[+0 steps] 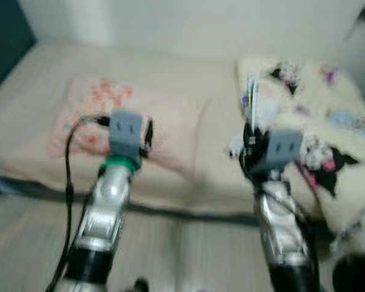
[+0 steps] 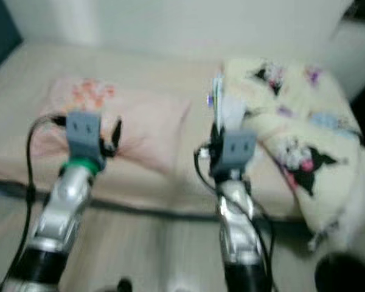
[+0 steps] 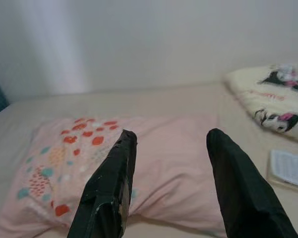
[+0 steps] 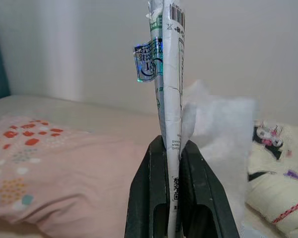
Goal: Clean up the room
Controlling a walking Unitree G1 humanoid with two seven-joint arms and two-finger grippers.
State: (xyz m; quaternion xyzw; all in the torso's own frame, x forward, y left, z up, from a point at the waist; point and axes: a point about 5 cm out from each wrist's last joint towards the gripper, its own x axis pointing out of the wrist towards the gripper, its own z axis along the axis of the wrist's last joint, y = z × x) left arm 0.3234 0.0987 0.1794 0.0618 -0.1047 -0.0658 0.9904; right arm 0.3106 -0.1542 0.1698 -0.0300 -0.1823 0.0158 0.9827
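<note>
We see both arms raised over the bed [image 1: 219,182], head views blurred. Right gripper [image 4: 172,146] has its jaws clamped on a flattened wrapper [image 4: 169,74], a thin printed packet held edge-on and upright, with a barcode near its top and a small shiny label sticking off one side; a white tissue [image 4: 223,134] sits just behind it, and we cannot tell if it is pinched in too. In the head view the wrapper [image 1: 250,100] stands up at 12 o'clock from the right wrist, over the gap between the pillow and the blanket. Left gripper [image 3: 171,141] has its jaws wide apart, holding nothing, with the fingers [image 3: 114,178] hovering above the pink pillow [image 1: 128,121], not touching as far as we can tell. That pillow has orange and teal dots near one end and lies flat at 10 o'clock on the beige sheet. At 2 o'clock lies a cream blanket [image 1: 316,115] with black-and-pink cartoon prints, bunched and hanging over the bed's front edge. A small white printed sheet [image 3: 290,168] lies on the sheet between pillow and blanket, visible in the left wrist view. A pale wall [image 1: 188,24] runs behind the bed at 12 o'clock, with a dark teal panel [image 1: 3,36] at 10 o'clock. Pale wood floor [image 1: 188,255] sits at 6 o'clock under both arms.
</note>
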